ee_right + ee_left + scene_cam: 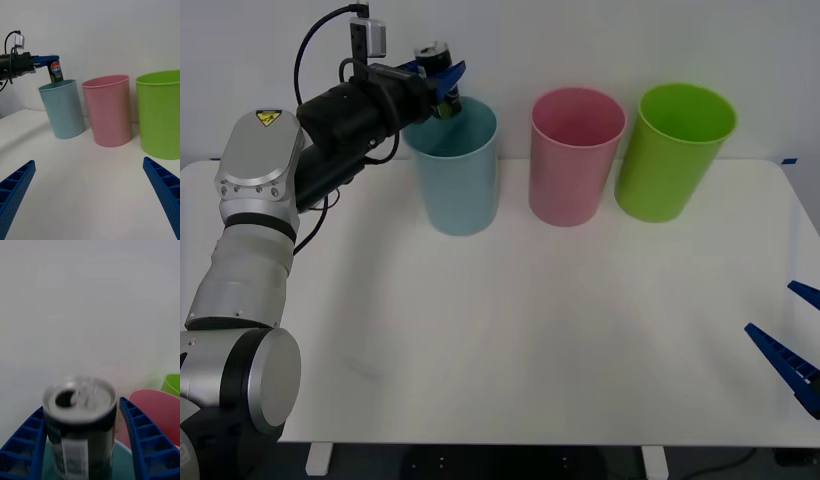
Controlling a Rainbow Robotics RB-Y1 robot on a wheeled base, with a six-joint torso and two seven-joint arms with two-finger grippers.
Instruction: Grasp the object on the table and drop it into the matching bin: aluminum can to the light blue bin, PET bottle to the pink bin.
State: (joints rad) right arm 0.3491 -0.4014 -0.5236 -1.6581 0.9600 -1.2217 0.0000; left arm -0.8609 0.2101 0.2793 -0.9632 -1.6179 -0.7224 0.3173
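Note:
My left gripper (448, 82) reaches over the back rim of the light blue bin (455, 175) and stands open. The aluminum can (448, 104), dark with a silver top and a red-blue logo, hangs between the blue fingers (146, 435), its lower end dipping inside the bin's mouth. The left wrist view shows the can (78, 427) blurred between the sharp fingers, a thin gap at one side. From the right wrist, the can (56, 71) sits between the left gripper's fingers. The pink bin (575, 155) stands beside the blue one. My right gripper (770, 308) waits open.
A lime green bin (672, 150) stands right of the pink bin, all three in a row at the back of the white table (530, 340). My right gripper (89, 161) hovers at the table's right front edge, far from the bins.

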